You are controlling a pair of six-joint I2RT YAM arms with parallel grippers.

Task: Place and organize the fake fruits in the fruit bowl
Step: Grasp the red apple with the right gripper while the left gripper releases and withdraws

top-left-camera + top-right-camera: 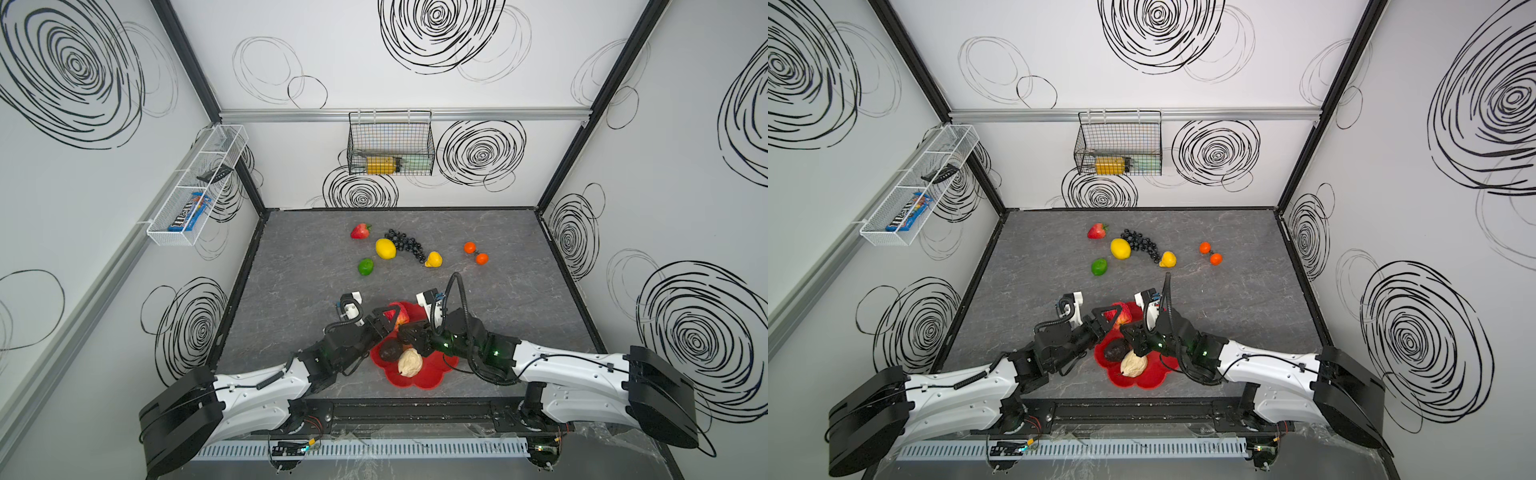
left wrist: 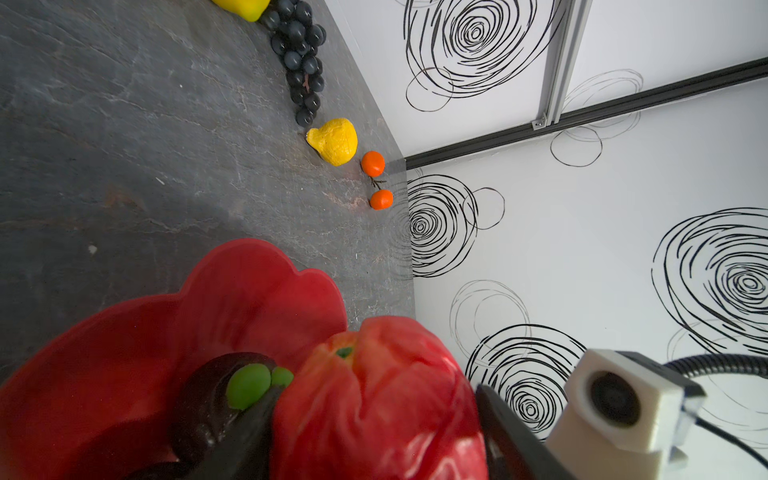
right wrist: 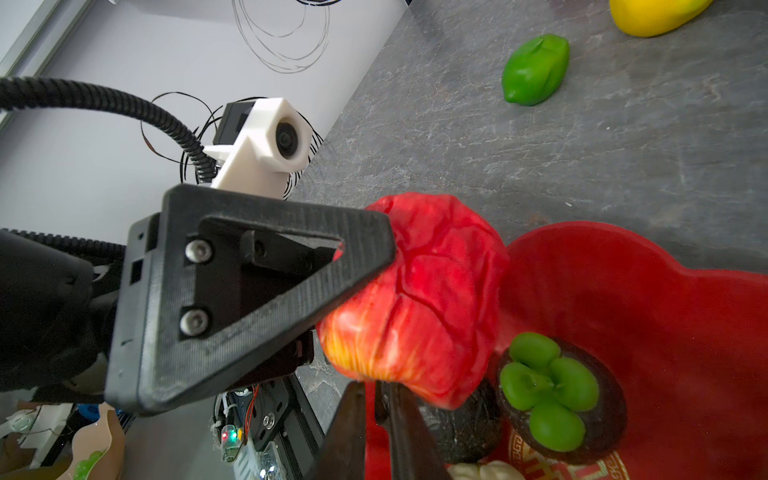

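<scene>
Left arm point(image 1: 257, 386) and right arm point(image 1: 573, 370): white shells, black joints, black base housings. Green lights point(image 1: 495, 353) glow on the right forearm. Corrugated black cable point(image 3: 104, 99) feeds a white boxy wrist camera point(image 3: 274, 133). Left gripper point(image 1: 394, 319): black triangular jaws, ribbed print, two silver screws point(image 3: 198, 250).

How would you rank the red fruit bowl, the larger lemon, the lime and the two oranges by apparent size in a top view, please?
Largest: fruit bowl, though arms cover part of it.
Then larger lemon.
Then lime.
Smallest: farther orange and nearer orange, alike, so unranked between them.
</scene>
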